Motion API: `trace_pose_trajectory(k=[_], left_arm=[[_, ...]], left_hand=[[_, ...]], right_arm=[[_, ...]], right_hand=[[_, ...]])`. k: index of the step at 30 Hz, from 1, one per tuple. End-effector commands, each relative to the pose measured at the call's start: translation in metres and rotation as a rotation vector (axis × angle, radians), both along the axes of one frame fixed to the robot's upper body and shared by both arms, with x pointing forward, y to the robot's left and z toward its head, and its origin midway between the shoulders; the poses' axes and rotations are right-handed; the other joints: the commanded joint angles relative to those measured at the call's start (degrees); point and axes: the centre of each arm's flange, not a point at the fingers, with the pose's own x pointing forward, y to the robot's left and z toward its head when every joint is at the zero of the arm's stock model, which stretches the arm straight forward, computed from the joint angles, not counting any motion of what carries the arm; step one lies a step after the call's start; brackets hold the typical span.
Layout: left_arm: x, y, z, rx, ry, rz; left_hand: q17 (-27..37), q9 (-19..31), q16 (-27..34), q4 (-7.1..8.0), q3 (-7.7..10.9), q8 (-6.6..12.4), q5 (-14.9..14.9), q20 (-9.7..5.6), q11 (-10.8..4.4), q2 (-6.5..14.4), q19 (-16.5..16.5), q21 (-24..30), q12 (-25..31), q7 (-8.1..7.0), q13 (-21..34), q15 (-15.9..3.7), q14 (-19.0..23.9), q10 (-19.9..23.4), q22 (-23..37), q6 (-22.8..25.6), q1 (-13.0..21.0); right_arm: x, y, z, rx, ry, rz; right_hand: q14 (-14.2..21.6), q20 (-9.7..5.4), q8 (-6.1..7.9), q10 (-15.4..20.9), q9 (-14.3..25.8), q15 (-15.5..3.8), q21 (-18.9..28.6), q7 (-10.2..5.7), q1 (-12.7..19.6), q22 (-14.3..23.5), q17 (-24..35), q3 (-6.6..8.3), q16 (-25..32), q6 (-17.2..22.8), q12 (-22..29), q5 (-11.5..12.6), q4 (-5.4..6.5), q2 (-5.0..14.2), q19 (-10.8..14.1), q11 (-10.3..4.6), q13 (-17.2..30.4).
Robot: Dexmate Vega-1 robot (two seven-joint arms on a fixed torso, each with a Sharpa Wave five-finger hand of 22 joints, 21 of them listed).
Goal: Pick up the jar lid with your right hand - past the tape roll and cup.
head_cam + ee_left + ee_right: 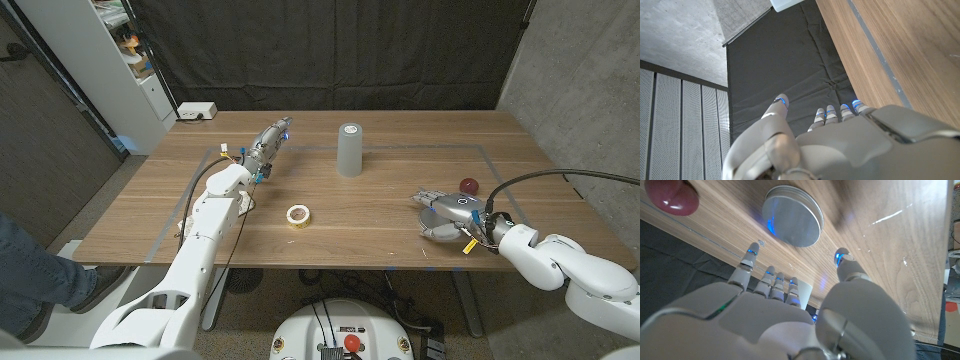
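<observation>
Right hand (441, 214) sits over the jar lid (791, 216) on the right side of the table (400, 235), fingers (751, 260) spread apart and nothing held yet; the wrist view shows the lid lying flat on the wood just beyond the fingertips, thumb (844, 260) off to one side of it, no contact I can confirm. The lid is a shallow silvery metal disc with a ribbed rim, probably light, rigid and slick on top, so pressing down on the face will likely just skate it across the table. Best bet is to pinch across the rim, thumb on one edge and fingers on the opposite edge, getting under the lip (it sits low, so fingertips need to come nearly to the wood). A dark red round object (468, 186) lies close beside the lid, worth keeping clear of. Tape roll (298, 215) and grey cup (349, 149) are well apart towards the middle of the table. Left hand (270, 139) is stretched out over the far side of the table, just left of the grey cup, fingers extended and empty.
</observation>
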Motion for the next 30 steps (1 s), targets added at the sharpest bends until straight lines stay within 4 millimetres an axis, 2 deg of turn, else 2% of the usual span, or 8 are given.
trace_pose_trajectory(k=[1, 8, 15, 30], left_arm=[[-0.001, -0.002, -0.001, 0.007, 0.004, 0.001], [-0.002, -0.004, -0.001, 0.009, 0.005, 0.002], [-0.002, -0.007, -0.004, 0.009, 0.013, 0.004], [-0.001, -0.013, -0.008, 0.009, 0.02, 0.001]], left_hand=[[0.2, 0.3, 0.1, -0.42, 0.01, 0.02, 0.5, 0.23, -0.02, 0.2, -3.5, 0.0, 0.5, 0.01, 0.0, 0.5, -1.6, -0.3, 0.3, -0.4, -0.1], [0.2, 0.3, 0.1, -0.46, 0.05, 0.08, 0.5, 0.34, 0.15, 0.2, -3.5, 0.0, 0.5, -0.01, 0.0, 0.64, -1.7, -0.3, 0.3, -0.4, -0.1], [0.3, 0.3, 0.1, -0.49, 0.08, 0.11, 0.5, 0.53, 0.09, 0.2, -3.6, 0.0, 0.5, -0.02, 0.0, 0.66, -1.8, -0.3, 0.3, -0.4, -0.1], [0.3, 0.3, 0.1, -0.53, 0.1, 0.21, 0.5, 0.88, -0.03, 0.2, -3.8, 0.0, 0.5, -0.11, 0.0, 0.6, -2.0, -0.3, 0.3, -0.3, -0.2]], right_arm=[[0.006, -0.006, -0.008, 0.028, 0.02, -0.004], [0.008, -0.011, -0.009, 0.036, 0.032, -0.003], [0.01, -0.015, -0.008, 0.006, 0.054, 0.003], [0.014, -0.026, -0.009, -0.06, 0.11, -0.004]], right_hand=[[0.6, 0.12, 0.72, 0.2, 0.1, 0.39, 0.5, -0.41, 0.0, 0.3, 0.3, -0.17, 0.3, 0.7, 0.4, 0.4, 0.14, -0.52, 0.8, -0.18, 0.1], [1.3, -0.08, 1.28, 1.0, 0.1, 0.29, 0.9, -0.68, 0.0, 0.4, 0.3, -0.37, 0.6, 2.2, 0.7, 0.7, 0.17, -0.51, 2.5, -0.23, 0.2], [2.7, -0.28, 2.04, 2.2, 0.1, -0.07, 1.6, -0.82, 0.2, 0.4, 0.2, -0.59, 1.1, 4.7, 1.2, 1.3, 0.13, -0.43, 5.4, -0.26, 0.2], [4.2, -0.4, 2.31, 3.2, 0.2, -0.37, 2.2, -1.18, 0.5, 0.4, 0.2, -0.77, 1.5, 6.3, 1.4, 1.7, 0.11, -0.36, 8.5, -0.35, 0.2]])
